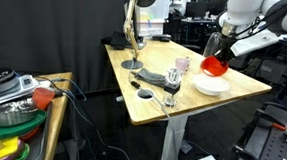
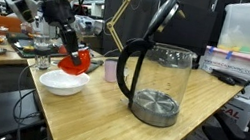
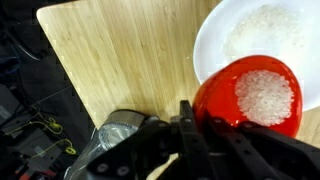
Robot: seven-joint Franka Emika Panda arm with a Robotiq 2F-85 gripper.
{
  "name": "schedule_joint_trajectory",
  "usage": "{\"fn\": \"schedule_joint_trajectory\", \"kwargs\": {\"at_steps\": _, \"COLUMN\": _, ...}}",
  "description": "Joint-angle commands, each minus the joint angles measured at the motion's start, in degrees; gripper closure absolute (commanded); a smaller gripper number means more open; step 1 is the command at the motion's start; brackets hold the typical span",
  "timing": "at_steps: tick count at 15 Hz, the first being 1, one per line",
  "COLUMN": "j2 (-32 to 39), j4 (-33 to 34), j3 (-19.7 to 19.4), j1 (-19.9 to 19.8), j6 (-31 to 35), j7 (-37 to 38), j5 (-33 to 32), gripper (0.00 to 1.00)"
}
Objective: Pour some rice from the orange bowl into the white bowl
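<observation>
Cluttered lab benches and dark equipment lay behind a light wooden table [image 2: 144, 139] on a standing frame. Nearest the camera in an exterior view stood a tall clear glass kettle [image 2: 156, 85] with a black handle. Farther along the table sat the wide, shallow white bowl [image 2: 62, 82], with a patch of white rice [image 3: 262, 25] in it. Just above its edge hung the small glossy red-orange bowl [image 3: 250, 100], tilted and lifted clear of the table, with its own heap of rice grains showing in the wrist view. A small pale pink cup [image 2: 112, 71] stood near, apart from both bowls. The robot's black fingers [image 3: 185, 115] were clamped on the red-orange bowl's rim.
</observation>
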Motion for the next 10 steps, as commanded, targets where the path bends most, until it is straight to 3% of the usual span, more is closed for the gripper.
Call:
{"fn": "schedule_joint_trajectory", "kwargs": {"at_steps": 1, "j2": -2.53, "j4": -0.99, "j3": -0.44, "j1": -3.37, "j6": 1.51, "j7": -3.93, "j5": 4.84, "gripper": 0.98}}
{"fn": "schedule_joint_trajectory", "kwargs": {"at_steps": 10, "j2": 0.02, "j4": 0.03, "j3": -3.24, "j1": -12.44, "j6": 0.63, "j7": -4.64, "j5": 13.32, "gripper": 0.98}}
